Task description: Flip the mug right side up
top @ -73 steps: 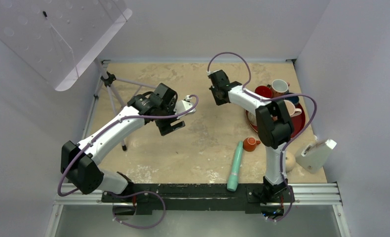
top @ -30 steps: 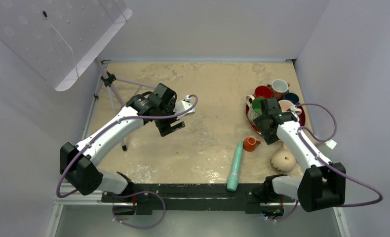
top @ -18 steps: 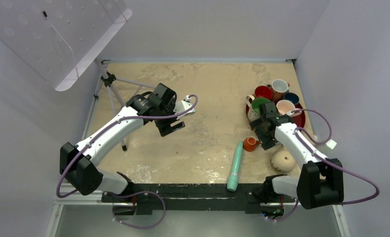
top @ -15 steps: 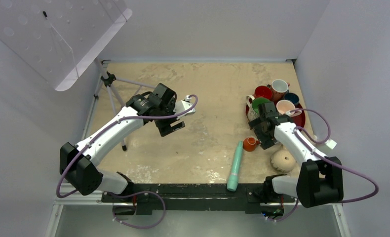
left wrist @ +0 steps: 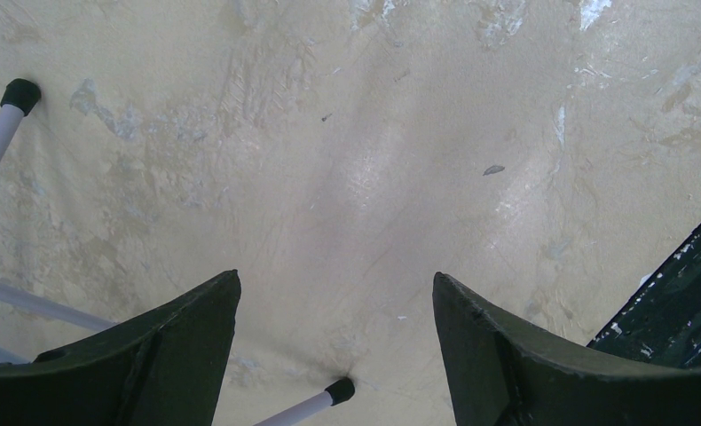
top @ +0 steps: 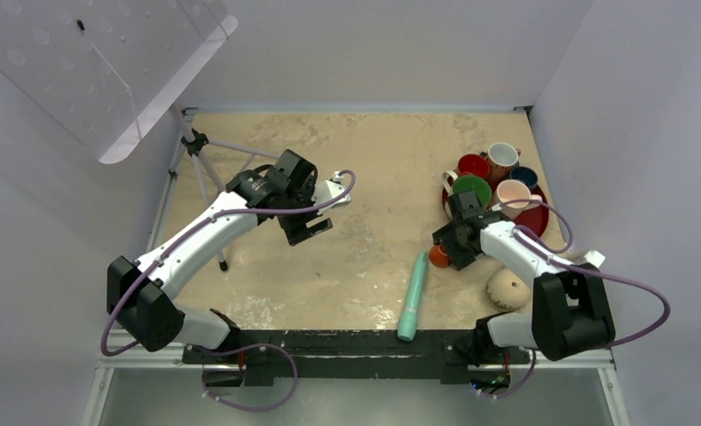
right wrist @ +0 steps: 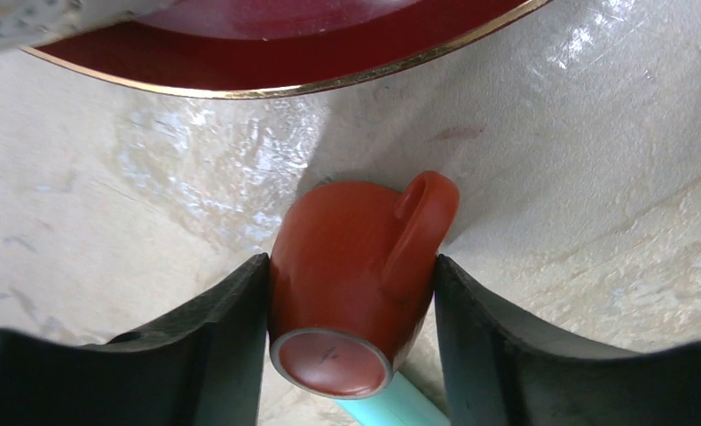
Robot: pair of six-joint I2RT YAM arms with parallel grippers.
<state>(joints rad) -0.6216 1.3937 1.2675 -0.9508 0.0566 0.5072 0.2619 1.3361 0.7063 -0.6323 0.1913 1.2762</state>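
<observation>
The right gripper is clamped on a small orange cup (just beside a green tube). The beige gourd is seen nearby on the table, untouched. The left gripper is held apart over bare table.

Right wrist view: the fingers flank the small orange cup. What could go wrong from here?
The right gripper pinches the orange cup while the beige gourd sits untouched nearby. One finger bears on the cup's handle, so it may twist. The teal tube against it could get shoved.
</observation>
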